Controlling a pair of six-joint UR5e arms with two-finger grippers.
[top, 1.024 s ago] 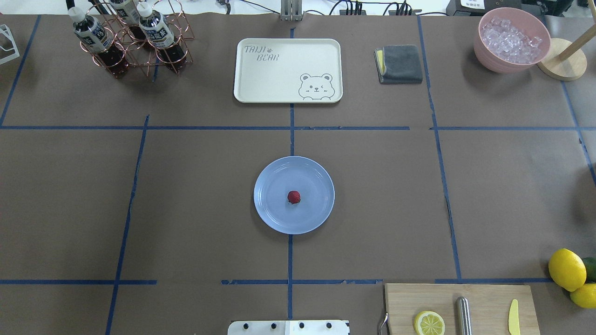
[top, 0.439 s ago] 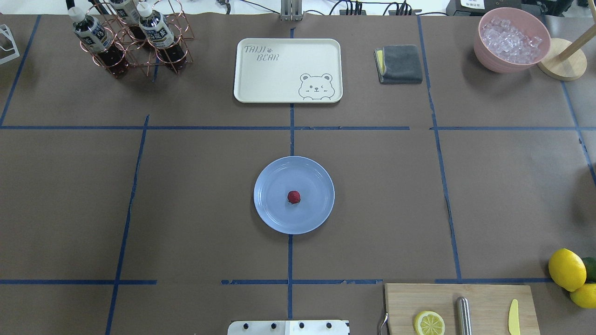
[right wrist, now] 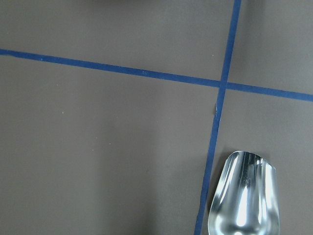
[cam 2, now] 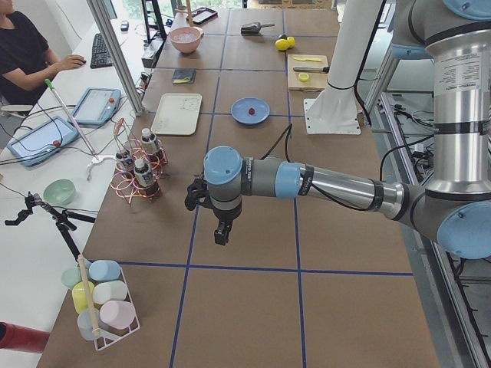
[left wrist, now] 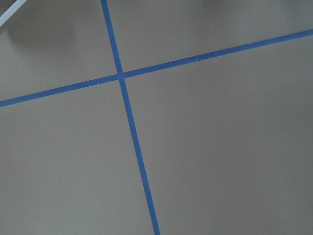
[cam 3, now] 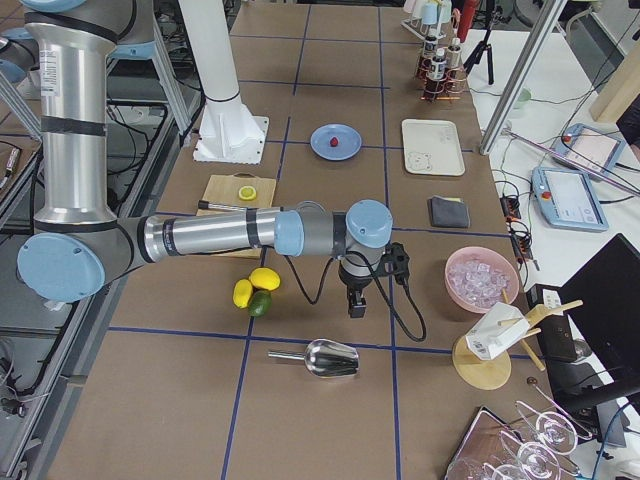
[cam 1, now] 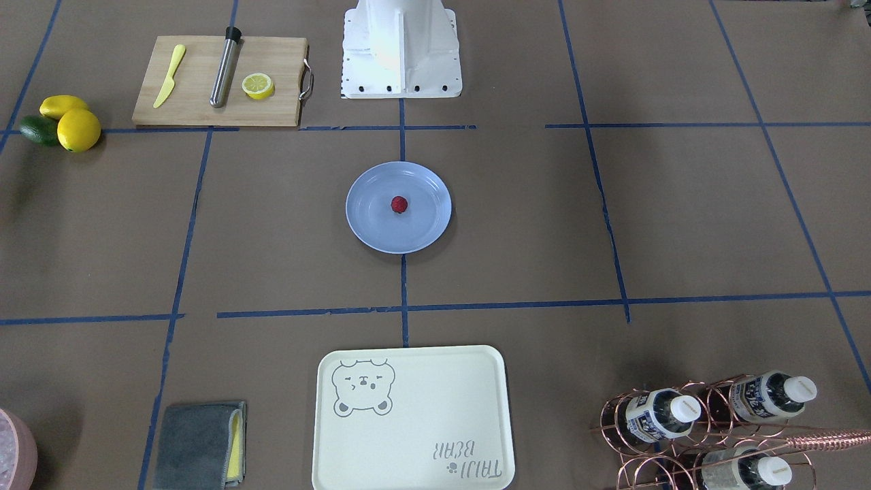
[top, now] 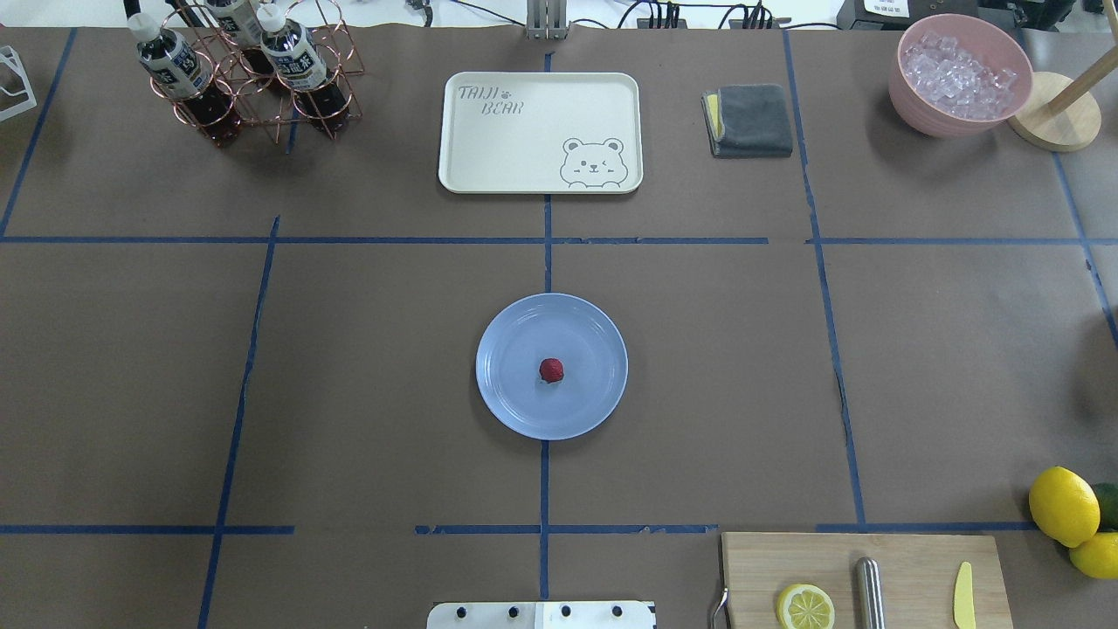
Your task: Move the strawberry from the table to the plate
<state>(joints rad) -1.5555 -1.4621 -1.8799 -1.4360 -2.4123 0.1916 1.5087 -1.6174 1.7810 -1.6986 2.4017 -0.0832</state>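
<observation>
In the front-facing view the strawberry [cam 1: 399, 204] lies near the middle of the plate [cam 1: 365, 228], on the table [cam 1: 544, 218] just in front of the robot's base [cam 1: 401, 54]. No arm is over it. I judge the placing step done, with only parking the arms left.

From overhead, bare paper surrounds the plate on every side. The tray [top: 541, 131] on the far side and the cutting board [top: 917, 568] at the near right are both well apart from it.

The left side view shows the left gripper [cam 2: 222, 234] hanging above the table near the bottle rack [cam 2: 136, 172], far from the plate. I cannot tell from here whether it is released or clenched.

The right side view shows the right gripper [cam 3: 356, 303] between the lemons [cam 3: 255, 290] and the bowl [cam 3: 482, 303] of ice, with a scoop [cam 3: 325, 357] close by. Its state cannot be told either.

The left wrist view shows only crossing tape lines [left wrist: 120, 76] on bare paper.

The right wrist view has the scoop at its lower right, so any descent there should steer clear of it.
</observation>
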